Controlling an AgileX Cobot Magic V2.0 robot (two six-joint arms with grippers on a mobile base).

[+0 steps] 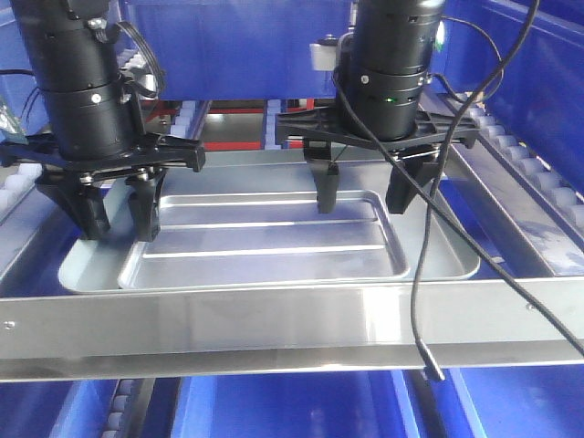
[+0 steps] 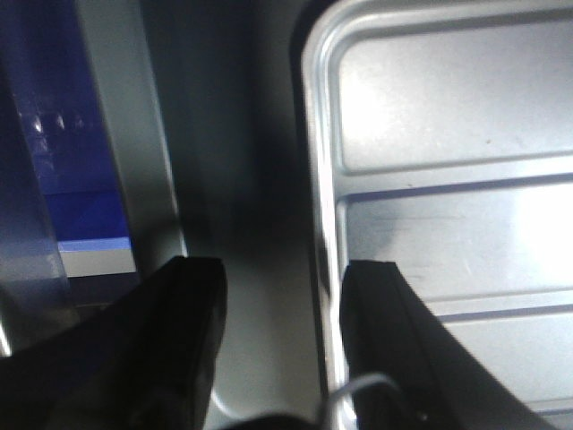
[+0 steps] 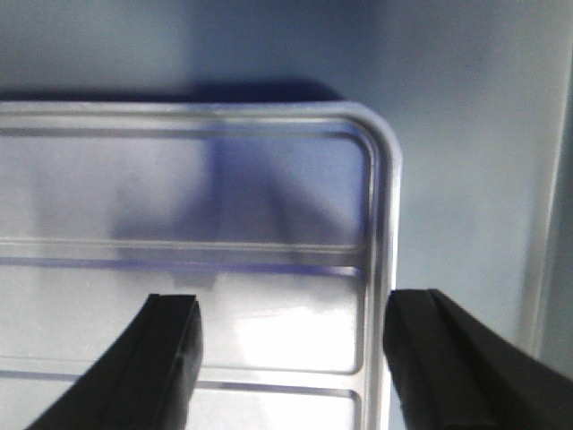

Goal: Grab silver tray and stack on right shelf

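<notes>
Steel scene: we see two nested trays on a roller rack, both arms above them.
Left gripper [image 1: 117,212]: we note its jaws parted to a moderate gap, nothing clamped. In the left wrist view the left rim of the silver tray [image 2: 315,215] runs up between the two fingers [image 2: 170,349], one finger outside the rim and one over the tray floor; we cannot tell whether either finger touches the metal.
Silver tray [image 1: 265,239]: lies flat inside the larger tray [image 1: 447,255], toward the front, with two long raised ridges along its floor. Its left rim sits a clear strip in from the larger tray's left wall.
Right gripper [image 1: 365,190]: open wide, holding nothing. The right wrist view shows the silver tray's rounded far right corner [image 3: 380,143] ahead of the fingers [image 3: 170,358], with the right rim passing between them, nearer the right finger.
Right shelf [image 1: 274,319]: its broad shiny front bar crosses the foreground just before both trays; white rollers [image 1: 511,151] line the right rail.
Cable [image 1: 420,274]: a black lead hangs from the right arm across the front bar.
Blue bins [image 1: 274,406]: below the shelf and behind it.
</notes>
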